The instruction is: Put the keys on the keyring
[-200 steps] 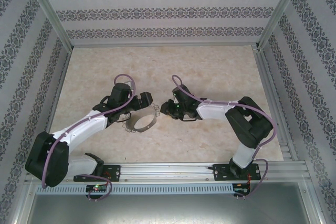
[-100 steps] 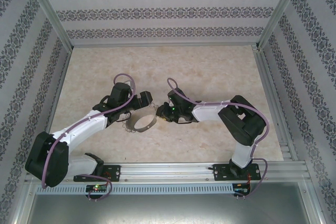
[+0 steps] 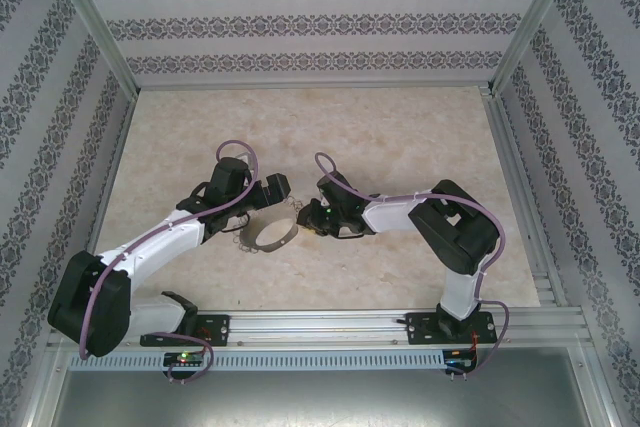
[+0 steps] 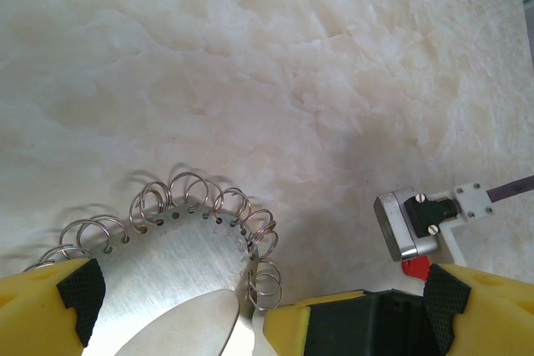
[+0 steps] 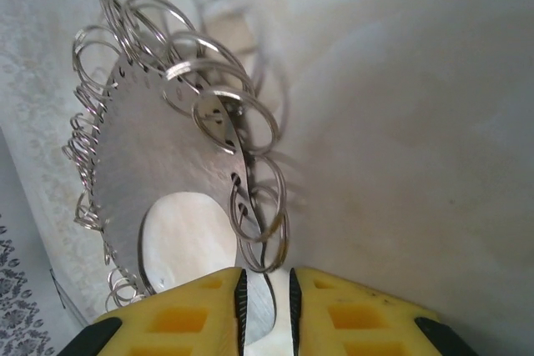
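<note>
While wide above and behind the keyring (image 4: pixel 183 260), left gripper (image 4: pixel 259 314); right gripper (image 5: pixel 265 310) narrow, closing at its rim.

The keyring (image 3: pixel 272 234) lies on the table (image 3: pixel 400 137); the left gripper (image 3: pixel 260 209) hovers open above and behind it, the right gripper (image 5: pixel 265 289) is closing at its right rim.

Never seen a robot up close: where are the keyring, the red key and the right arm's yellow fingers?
keyring (image 5: pixel 150 147): right wrist view, flat metal plate.
key (image 4: pixel 415 267): left wrist view, red head.
right gripper (image 5: pixel 267 285): right wrist view, midway between yellow fingertips.
</note>
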Available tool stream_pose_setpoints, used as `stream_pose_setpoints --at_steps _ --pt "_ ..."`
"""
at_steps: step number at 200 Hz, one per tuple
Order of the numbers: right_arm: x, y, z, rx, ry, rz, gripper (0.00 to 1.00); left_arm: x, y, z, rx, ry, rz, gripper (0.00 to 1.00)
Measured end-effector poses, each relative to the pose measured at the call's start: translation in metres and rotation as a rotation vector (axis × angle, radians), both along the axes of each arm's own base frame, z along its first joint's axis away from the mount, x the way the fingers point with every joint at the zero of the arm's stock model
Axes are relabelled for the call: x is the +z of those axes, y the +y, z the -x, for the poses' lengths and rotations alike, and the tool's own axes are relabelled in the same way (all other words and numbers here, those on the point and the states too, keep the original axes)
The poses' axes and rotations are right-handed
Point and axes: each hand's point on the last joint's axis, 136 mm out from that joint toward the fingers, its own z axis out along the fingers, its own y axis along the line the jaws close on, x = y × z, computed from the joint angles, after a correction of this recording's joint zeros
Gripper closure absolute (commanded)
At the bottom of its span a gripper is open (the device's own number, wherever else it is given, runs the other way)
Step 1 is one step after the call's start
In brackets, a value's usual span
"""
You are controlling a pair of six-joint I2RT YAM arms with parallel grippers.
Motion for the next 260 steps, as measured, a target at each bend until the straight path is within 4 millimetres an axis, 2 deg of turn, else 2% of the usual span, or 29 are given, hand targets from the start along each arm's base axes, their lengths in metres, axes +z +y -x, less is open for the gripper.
stream_pose_setpoints --at_steps 57,130,189,226,260 --pt "-0.001 0.0 -0.002 -0.003 -0.002 -0.002 0.76 0.001 0.0 0.0 0.001 -0.002 0.0 0.0" --pt "-0.001 -0.002 -0.015 -0.025 -0.01 -0.006 0.79 0.001 0.0 0.0 0.002 -0.003 -0.001 0.0" --pt "0.001 -0.005 -0.021 -0.037 -0.018 -0.012 0.89 0.001 0.0 0.0 0.002 -0.003 -0.001 0.0" --pt "0.003 -0.007 -0.026 -0.04 -0.029 -0.012 1.0 0.001 0.0 0.0 0.002 -0.003 -0.001 0.0" --pt "0.004 -0.008 -0.025 -0.028 -0.038 -0.009 1.0 0.001 0.0 0.0 0.002 -0.003 -0.001 0.0"
